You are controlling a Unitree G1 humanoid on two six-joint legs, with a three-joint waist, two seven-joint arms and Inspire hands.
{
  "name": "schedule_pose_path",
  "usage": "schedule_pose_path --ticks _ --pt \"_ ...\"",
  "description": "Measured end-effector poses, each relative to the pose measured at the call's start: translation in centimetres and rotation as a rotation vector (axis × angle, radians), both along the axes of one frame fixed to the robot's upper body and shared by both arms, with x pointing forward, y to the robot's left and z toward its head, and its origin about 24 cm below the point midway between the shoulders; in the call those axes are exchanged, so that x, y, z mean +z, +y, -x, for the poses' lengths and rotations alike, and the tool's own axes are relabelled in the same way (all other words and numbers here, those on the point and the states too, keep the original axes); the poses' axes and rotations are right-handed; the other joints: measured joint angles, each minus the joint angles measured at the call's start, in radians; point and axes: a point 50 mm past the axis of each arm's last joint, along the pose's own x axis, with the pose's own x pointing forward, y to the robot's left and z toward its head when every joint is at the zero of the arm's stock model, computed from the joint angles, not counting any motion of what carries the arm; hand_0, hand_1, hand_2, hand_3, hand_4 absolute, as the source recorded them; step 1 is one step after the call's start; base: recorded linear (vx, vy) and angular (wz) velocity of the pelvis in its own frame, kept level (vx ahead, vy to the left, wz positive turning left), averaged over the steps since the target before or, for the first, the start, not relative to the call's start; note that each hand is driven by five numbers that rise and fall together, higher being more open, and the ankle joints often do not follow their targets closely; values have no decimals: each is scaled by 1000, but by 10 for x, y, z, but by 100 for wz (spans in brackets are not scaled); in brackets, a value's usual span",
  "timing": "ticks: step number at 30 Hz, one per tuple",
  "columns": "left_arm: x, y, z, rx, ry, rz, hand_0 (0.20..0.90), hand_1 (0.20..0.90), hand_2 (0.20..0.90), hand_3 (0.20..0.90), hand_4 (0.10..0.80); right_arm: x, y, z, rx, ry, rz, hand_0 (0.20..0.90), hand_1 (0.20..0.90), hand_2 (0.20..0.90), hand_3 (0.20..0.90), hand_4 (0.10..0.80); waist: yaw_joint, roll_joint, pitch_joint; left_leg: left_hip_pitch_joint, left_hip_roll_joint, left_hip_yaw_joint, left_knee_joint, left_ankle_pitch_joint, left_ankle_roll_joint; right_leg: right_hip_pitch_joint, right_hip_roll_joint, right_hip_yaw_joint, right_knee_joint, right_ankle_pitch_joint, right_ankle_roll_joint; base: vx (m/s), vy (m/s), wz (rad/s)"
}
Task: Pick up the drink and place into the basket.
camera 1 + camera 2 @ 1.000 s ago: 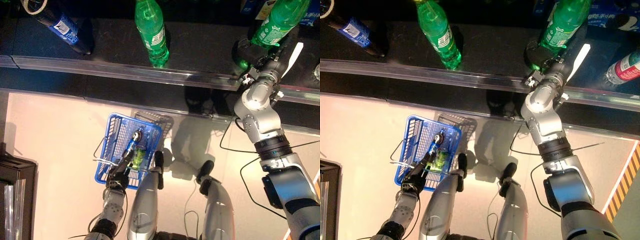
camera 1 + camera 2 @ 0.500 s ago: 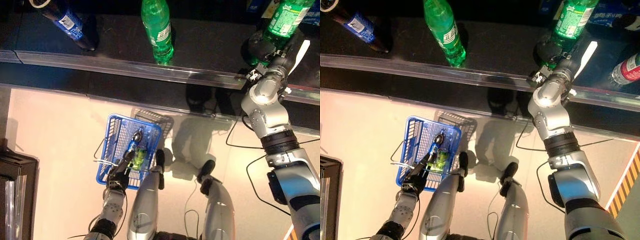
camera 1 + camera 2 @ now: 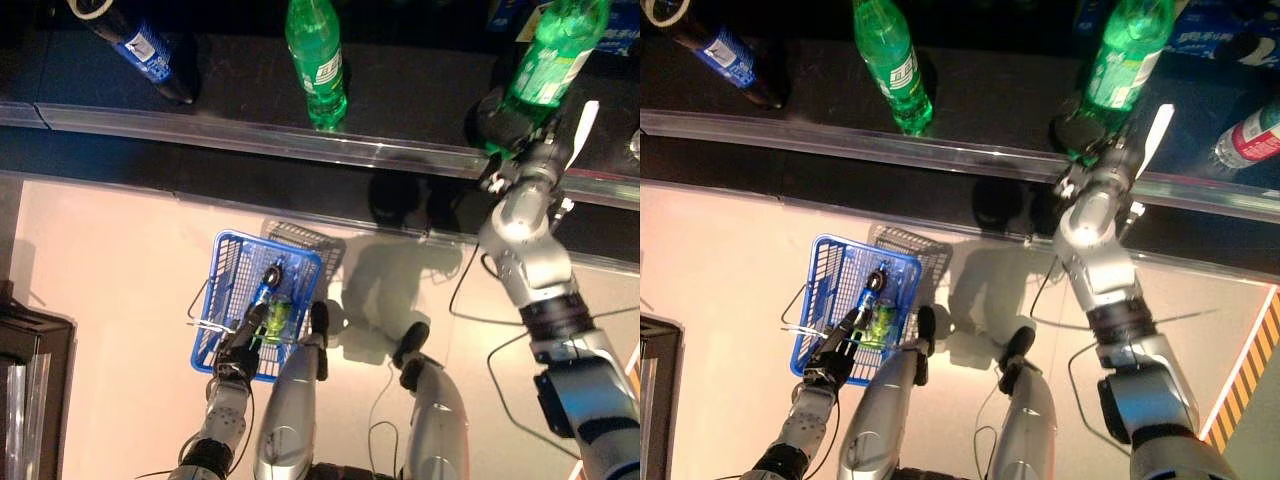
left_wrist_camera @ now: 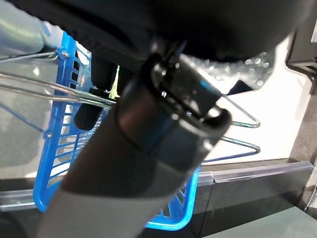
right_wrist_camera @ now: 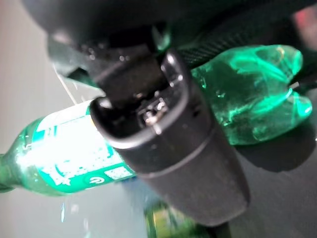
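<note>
A green drink bottle (image 3: 549,58) leans at the dark shelf's right end, and my right hand (image 3: 503,110) is shut on its lower part. In the right wrist view my thumb (image 5: 168,134) crosses the green bottle (image 5: 252,99). Down by the floor, my left hand (image 3: 240,350) is curled round the wire handle of the blue basket (image 3: 232,275). The basket (image 4: 54,148) holds a small blue-labelled bottle (image 3: 270,280) and a green item (image 3: 278,315).
On the shelf stand another green bottle (image 3: 317,60), a dark blue-labelled bottle (image 3: 140,45) at far left and a red-labelled bottle (image 3: 1250,135) at far right. A metal rail (image 3: 250,140) edges the shelf. A black box (image 3: 30,370) sits on the floor at left.
My right hand has drawn a little left and nearer the shelf's front rail, bringing the green bottle with it. The left hand and basket stay where they were.
</note>
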Motion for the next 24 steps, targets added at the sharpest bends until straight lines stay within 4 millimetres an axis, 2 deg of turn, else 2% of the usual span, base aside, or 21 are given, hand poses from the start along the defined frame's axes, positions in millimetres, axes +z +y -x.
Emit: schedule_pose_path --ticks 4,10,14,19,24 --pt "-3 -3 3 18 6 23 300 300 300 200 100 -16 3 4 46 46 46 300 300 300 200 100 -8 -4 1 36 2 1 -8 1 -2 36 3 -1 -5 0 0 0 0 0" --pt "-14 2 21 74 45 38 300 300 300 200 100 -37 13 17 180 104 72 300 300 300 200 100 -31 -10 3 141 10 7 -36 3 -8 137 16 -3 -33 -6 -1 25 3 -2" --pt "-16 7 27 116 40 38 300 300 300 200 100 -35 22 25 283 93 104 300 300 300 200 100 -41 -14 3 182 18 13 -50 6 -14 178 19 -6 -50 -10 -6 56 8 -2" --pt "-12 7 29 83 19 -18 300 300 300 200 100 -29 43 31 443 87 150 300 300 300 200 100 -49 -16 2 211 24 15 -62 5 -20 201 24 -8 -50 -15 -10 57 40 -1" --pt "5 6 31 75 -76 -31 300 300 300 200 100 -46 76 42 675 179 176 300 300 300 200 100 -34 -17 2 249 24 12 -81 9 -26 240 25 -20 -51 -28 -7 24 33 6"
